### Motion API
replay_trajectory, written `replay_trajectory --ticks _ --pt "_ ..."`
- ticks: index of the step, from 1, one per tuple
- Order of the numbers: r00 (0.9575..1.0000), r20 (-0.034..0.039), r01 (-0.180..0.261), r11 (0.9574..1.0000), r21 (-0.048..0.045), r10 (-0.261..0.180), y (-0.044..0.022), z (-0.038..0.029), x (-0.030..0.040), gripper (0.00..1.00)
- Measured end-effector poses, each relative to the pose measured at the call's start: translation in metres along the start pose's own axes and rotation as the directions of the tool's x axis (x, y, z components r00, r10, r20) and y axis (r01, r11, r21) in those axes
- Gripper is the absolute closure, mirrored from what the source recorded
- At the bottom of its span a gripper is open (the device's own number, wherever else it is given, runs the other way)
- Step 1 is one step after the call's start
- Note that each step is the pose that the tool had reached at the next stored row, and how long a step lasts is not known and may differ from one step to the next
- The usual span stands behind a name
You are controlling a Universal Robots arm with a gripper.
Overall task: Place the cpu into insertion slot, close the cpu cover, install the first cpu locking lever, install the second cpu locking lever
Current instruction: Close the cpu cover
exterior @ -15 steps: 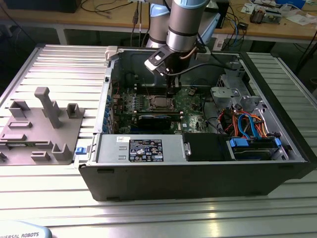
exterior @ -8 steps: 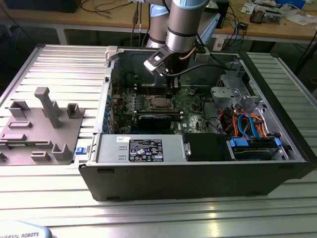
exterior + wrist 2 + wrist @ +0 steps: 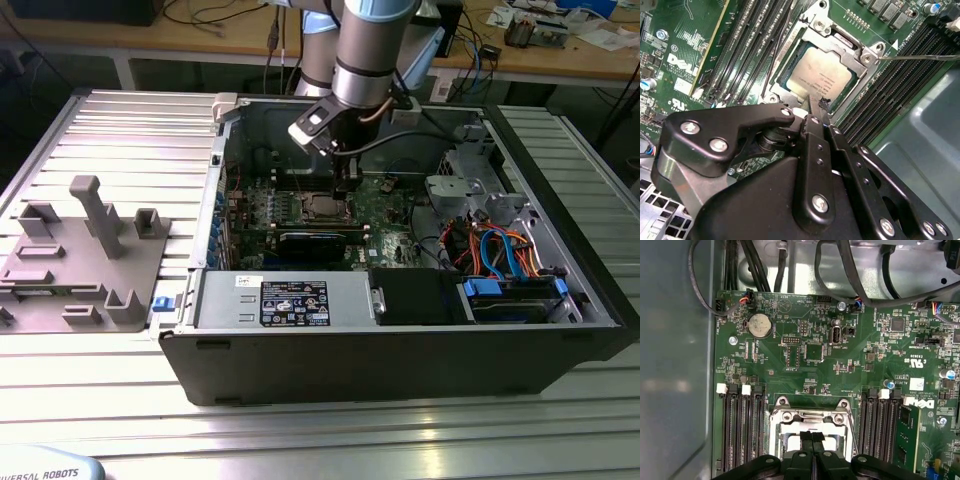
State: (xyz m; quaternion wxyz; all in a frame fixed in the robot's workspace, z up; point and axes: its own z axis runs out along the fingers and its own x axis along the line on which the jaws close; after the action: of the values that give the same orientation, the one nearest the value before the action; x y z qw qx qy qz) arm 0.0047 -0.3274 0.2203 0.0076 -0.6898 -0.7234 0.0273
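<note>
My claw (image 3: 815, 104), fingers pressed shut and empty, sits at the rim of the cpu cover (image 3: 836, 36), one o'clock from the cpu (image 3: 325, 207) in the exterior view.

Gripper (image 3: 347, 180) low beside insertion slot (image 3: 325, 207), inside open computer case (image 3: 400, 350)

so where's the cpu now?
The cpu sits in the insertion slot, framed by the cpu cover, between the memory slots in the second wrist view, just beyond the gripper.

Ribbed aluminium table (image 3: 100, 140) carries open black computer case (image 3: 400, 360), centre to exterior view's right. Grey moulded fixture tray (image 3: 80, 270) at exterior view's left, just beside case.
</note>
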Motion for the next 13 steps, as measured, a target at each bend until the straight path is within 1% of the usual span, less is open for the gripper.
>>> replay_trajectory --ticks 13 --pt "1.0 0.0001 0.0 1.0 0.0 0.0 -0.0031 0.0045 0.0003 0.89"
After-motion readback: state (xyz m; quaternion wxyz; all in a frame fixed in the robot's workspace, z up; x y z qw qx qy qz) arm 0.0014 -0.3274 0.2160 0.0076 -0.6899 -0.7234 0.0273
